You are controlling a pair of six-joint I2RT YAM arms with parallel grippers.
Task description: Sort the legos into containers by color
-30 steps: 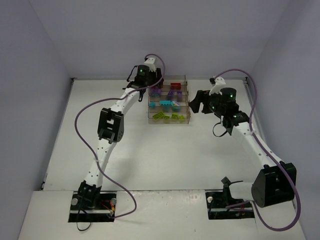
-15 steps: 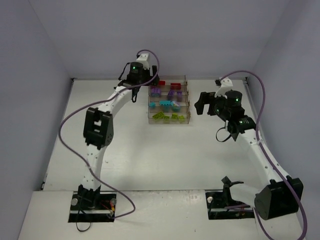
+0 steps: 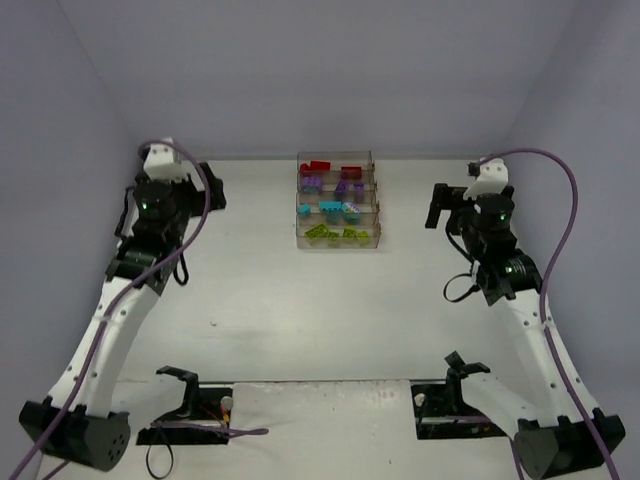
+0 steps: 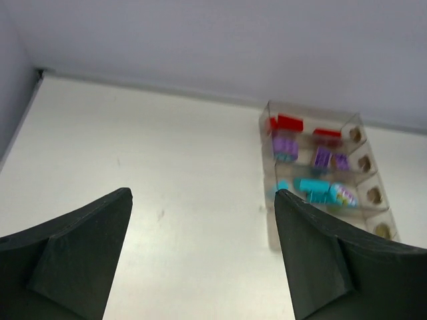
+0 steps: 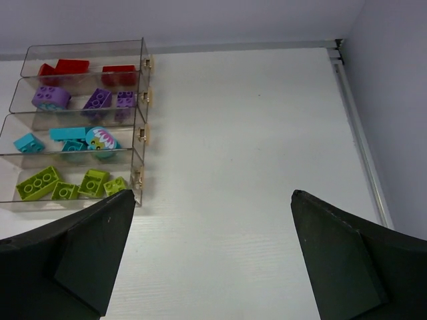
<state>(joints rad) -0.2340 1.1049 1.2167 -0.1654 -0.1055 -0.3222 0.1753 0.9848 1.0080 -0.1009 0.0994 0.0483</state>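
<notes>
Standing at the far middle of the matte white desk (image 3: 300, 310), the rack (image 5: 139, 113) is a stepped set of four narrow rectangular trays in clear, smoky plastic, with small brass-coloured fittings along its right end wall. All the bricks in view lie inside it, one colour to a tray, and they are glossy blocks with round studs on top. The back tray (image 5: 87, 47) holds the red bricks (image 5: 70, 67), which look like three pieces, though two sit close together at the left end. The second tray (image 5: 73, 85) holds three purple bricks (image 5: 50, 97). The third tray (image 5: 127, 137) holds the cyan bricks (image 5: 69, 133) and, touching them, a round cyan piece (image 5: 101, 141) with a pale patterned face. The front tray (image 5: 73, 167) holds four lime-green bricks (image 5: 37, 183) in a loose row. The left tool (image 4: 202, 200) hangs over the left side of the desk, well apart from the rack. Its dark, matte, wedge-shaped fingers (image 4: 73, 253) are spread wide, with only desk showing between them. The right tool (image 5: 213, 200) hangs to the right of the rack, also well apart from it. It has the same blunt black wedges, spread just as wide, with bare desk in the gap. Purple cables (image 3: 560, 220) loop along both white arms.
</notes>
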